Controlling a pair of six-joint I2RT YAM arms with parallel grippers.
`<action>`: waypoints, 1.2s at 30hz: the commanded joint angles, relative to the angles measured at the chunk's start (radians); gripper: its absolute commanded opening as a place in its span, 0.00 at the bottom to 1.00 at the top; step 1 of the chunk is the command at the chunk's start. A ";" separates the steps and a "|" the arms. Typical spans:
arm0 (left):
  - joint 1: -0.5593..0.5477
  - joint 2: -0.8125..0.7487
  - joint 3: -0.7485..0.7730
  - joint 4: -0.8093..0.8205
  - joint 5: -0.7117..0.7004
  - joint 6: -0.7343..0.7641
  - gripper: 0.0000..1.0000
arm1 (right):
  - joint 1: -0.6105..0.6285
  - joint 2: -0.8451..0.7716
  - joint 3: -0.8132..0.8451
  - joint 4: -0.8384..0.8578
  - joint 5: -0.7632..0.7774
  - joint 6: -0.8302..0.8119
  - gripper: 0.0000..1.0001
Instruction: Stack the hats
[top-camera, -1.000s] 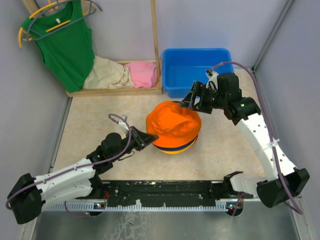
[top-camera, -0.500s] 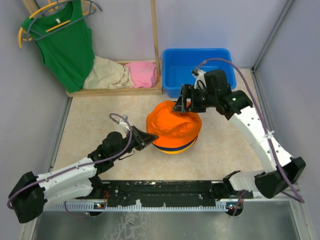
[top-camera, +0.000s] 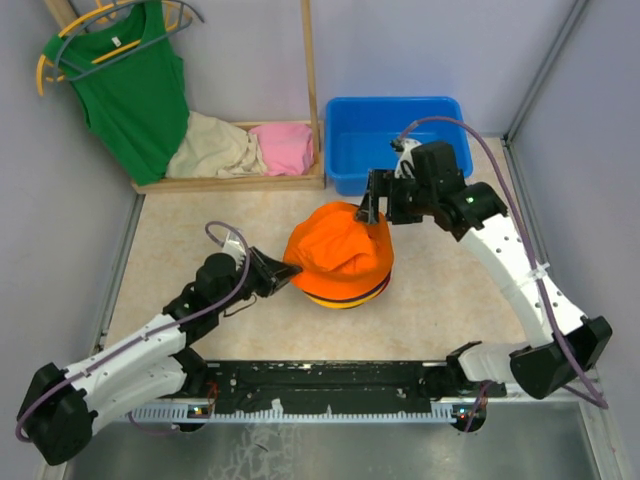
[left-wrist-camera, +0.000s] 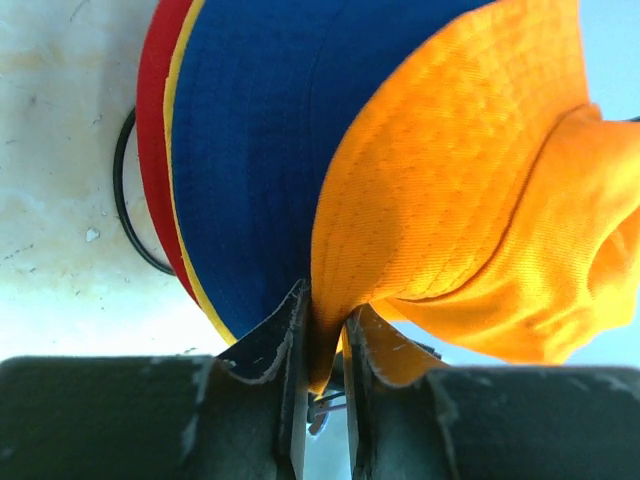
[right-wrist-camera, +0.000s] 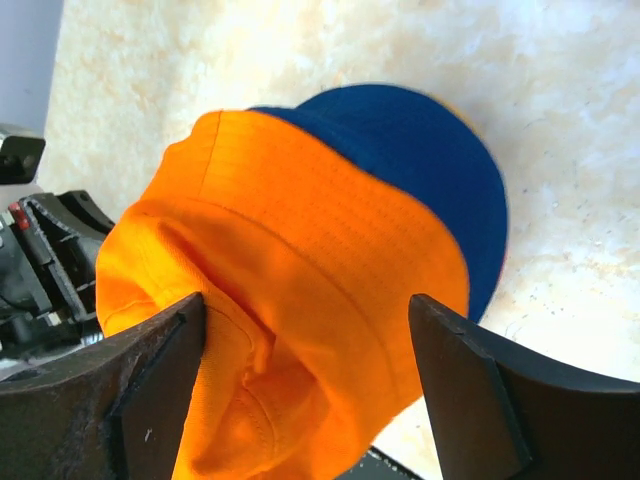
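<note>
One orange hat (top-camera: 340, 252), edge in left hand (left-wrist-camera: 322, 318)

The left arm (top-camera: 130, 350) and right arm (top-camera: 515, 265) are built alike, with long white shells between black joint housings. They stand on chunky black bases (top-camera: 50, 415) joined by a black rail (top-camera: 330, 380), which is edged with a white toothed strip (top-camera: 300, 410). A purple-grey cable (top-camera: 440, 119) loops loosely along each arm, and the left tool (top-camera: 283, 275) and right tool (top-camera: 372, 205) are black, with matte dark-grey fingers (right-wrist-camera: 150, 390) scuffed at the edges.
</note>
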 joint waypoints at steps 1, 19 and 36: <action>0.070 0.003 0.079 -0.101 0.080 0.060 0.26 | -0.087 -0.076 -0.021 0.101 -0.055 -0.023 0.80; 0.278 0.114 0.170 -0.110 0.407 0.071 0.36 | -0.431 -0.104 -0.456 0.680 -0.689 0.242 0.73; 0.370 0.324 0.380 -0.167 0.628 0.157 0.38 | -0.431 -0.071 -0.631 1.032 -0.815 0.358 0.69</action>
